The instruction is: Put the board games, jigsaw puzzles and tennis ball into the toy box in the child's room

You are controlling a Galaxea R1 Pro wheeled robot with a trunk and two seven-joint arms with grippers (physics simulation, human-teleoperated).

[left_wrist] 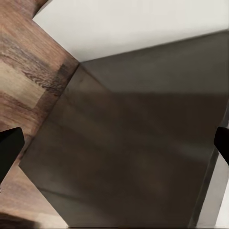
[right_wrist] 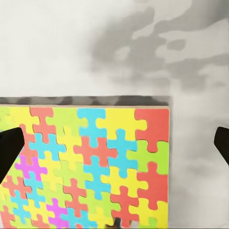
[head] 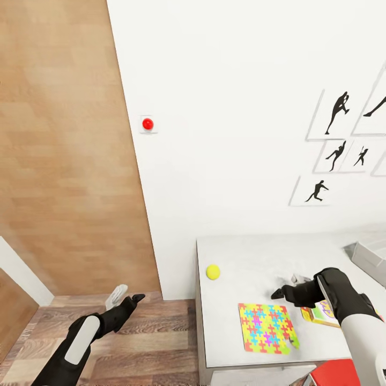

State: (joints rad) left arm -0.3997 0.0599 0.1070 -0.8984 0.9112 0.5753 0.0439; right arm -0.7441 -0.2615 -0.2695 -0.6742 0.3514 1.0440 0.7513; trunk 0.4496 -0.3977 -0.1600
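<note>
Multicoloured, the jigsaw puzzle [head: 266, 327] lies flat at the bench's [head: 246, 257] near edge, the right hand [head: 283, 292] hovering spread just beyond it. Being thin, it probably wants an edge grip. Farther off sit the tennis ball [head: 213, 272] and the toy box [head: 370, 257]. Left hand [head: 131, 298]: spread, over the floor.

Beside the jigsaw puzzle [head: 266, 327] on the tabletop [head: 252, 257]: board game [head: 323, 313] half hidden behind right arm; toy box [head: 370, 256] cropped at picture's edge.
</note>
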